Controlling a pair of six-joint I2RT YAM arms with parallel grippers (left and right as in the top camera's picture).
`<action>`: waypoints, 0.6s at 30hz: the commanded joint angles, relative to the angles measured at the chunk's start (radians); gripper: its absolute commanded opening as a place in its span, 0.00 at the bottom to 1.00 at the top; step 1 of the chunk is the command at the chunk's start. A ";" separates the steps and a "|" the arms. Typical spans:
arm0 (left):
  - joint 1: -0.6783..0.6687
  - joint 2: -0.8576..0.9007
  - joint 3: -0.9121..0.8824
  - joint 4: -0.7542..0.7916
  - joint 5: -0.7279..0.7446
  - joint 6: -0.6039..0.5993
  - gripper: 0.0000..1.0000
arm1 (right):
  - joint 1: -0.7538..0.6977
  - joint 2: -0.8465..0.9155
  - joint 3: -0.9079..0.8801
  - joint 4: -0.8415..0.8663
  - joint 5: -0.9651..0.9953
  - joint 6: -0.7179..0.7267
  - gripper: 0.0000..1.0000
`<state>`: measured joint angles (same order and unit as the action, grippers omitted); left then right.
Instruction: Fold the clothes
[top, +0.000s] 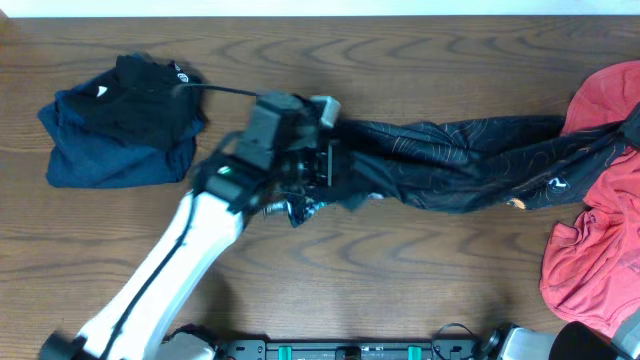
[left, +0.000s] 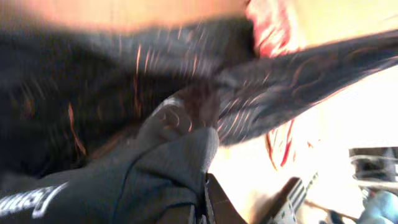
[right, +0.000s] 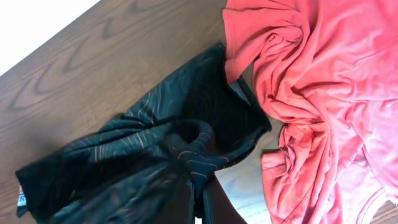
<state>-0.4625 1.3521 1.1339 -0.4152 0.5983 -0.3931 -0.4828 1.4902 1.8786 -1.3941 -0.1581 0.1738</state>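
Note:
The black jersey with thin orange contour lines (top: 470, 150) is held stretched above the table from the centre to the right edge. My left gripper (top: 322, 165) is shut on its bunched left end; in the left wrist view, dark cloth (left: 155, 168) covers the jaws of this gripper (left: 202, 208). My right gripper (right: 198, 202) is shut on a fold of the jersey (right: 124, 162) at its other end. The coral-red garment (top: 600, 230) lies crumpled at the right, beside and partly under the jersey, and shows in the right wrist view too (right: 323, 81).
A pile of folded dark navy and black clothes (top: 120, 125) sits at the back left of the wooden table (top: 400, 60). The white left arm (top: 170, 270) reaches in from the front left. The robot base (top: 340, 350) runs along the front edge.

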 joint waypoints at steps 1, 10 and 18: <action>0.051 -0.098 0.024 0.031 -0.008 0.071 0.06 | 0.013 -0.003 0.012 0.000 -0.022 -0.015 0.02; 0.248 -0.311 0.139 0.051 -0.069 -0.012 0.06 | 0.013 -0.073 0.013 0.000 -0.034 -0.014 0.01; 0.356 -0.365 0.370 0.051 -0.090 -0.008 0.06 | 0.013 -0.164 0.072 0.022 -0.041 -0.010 0.01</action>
<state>-0.1387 0.9993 1.4319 -0.3710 0.5377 -0.3965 -0.4828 1.3594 1.9011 -1.3880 -0.1886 0.1715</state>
